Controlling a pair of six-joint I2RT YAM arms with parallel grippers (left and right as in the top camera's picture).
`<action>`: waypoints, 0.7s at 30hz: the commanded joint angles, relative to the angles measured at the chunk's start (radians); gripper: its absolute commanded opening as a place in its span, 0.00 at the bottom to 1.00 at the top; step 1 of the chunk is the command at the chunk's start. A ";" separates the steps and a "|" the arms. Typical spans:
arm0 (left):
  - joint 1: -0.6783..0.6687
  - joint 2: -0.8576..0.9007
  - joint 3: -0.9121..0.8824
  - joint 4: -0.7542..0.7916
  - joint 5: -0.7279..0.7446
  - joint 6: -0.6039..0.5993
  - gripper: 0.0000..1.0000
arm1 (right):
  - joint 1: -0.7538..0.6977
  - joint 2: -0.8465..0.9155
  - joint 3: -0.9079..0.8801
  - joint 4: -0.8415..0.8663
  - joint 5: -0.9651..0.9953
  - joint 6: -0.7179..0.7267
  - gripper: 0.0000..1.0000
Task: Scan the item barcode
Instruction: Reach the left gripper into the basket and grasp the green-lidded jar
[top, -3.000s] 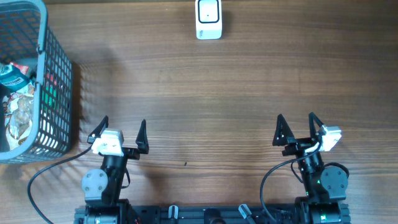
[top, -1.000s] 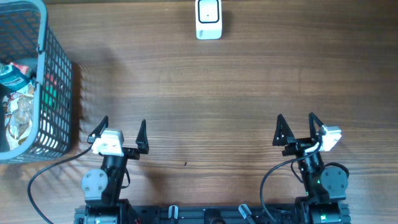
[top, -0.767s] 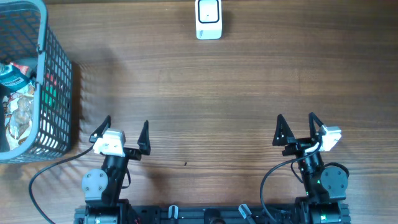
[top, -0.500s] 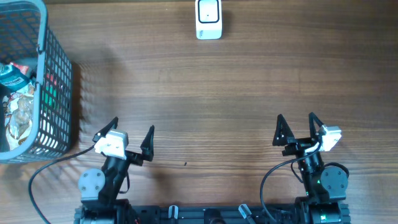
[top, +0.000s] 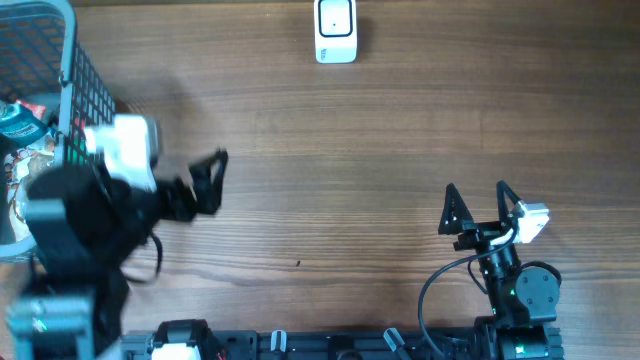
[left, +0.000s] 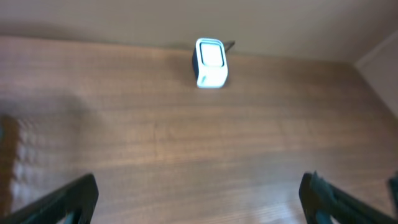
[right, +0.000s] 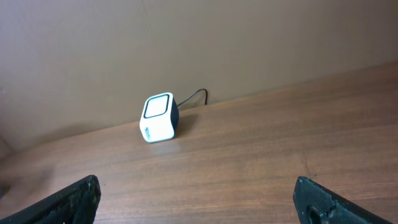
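Several packaged items (top: 28, 185) lie in a grey wire basket (top: 68, 60) at the table's left edge; no barcode is visible. The white barcode scanner (top: 335, 30) stands at the table's far edge, and shows too as the scanner (left: 211, 62) and the scanner (right: 160, 118). My left gripper (top: 160, 160) is raised and blurred beside the basket, open and empty, with its fingers wide apart as the left gripper (left: 199, 199) over bare wood. My right gripper (top: 476, 195) is low at the front right, open and empty; the right gripper (right: 198, 199) faces the scanner.
A black cable (right: 196, 96) runs from the scanner to the back wall. The wooden table (top: 350, 150) stretches between the basket and the right arm. Both arm bases stand at the front edge.
My left arm has lifted from its rest pose and swung left and forward toward the basket, staying open. The right arm has not moved.
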 joint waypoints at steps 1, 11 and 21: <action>-0.003 0.171 0.258 -0.133 0.024 0.027 1.00 | 0.003 -0.008 -0.001 0.002 0.017 -0.017 1.00; 0.055 0.315 0.479 -0.220 0.023 0.090 1.00 | 0.003 -0.008 -0.001 0.002 0.017 -0.017 1.00; 0.565 0.433 0.533 -0.172 -0.111 -0.302 1.00 | 0.003 -0.008 -0.001 0.002 0.017 -0.017 1.00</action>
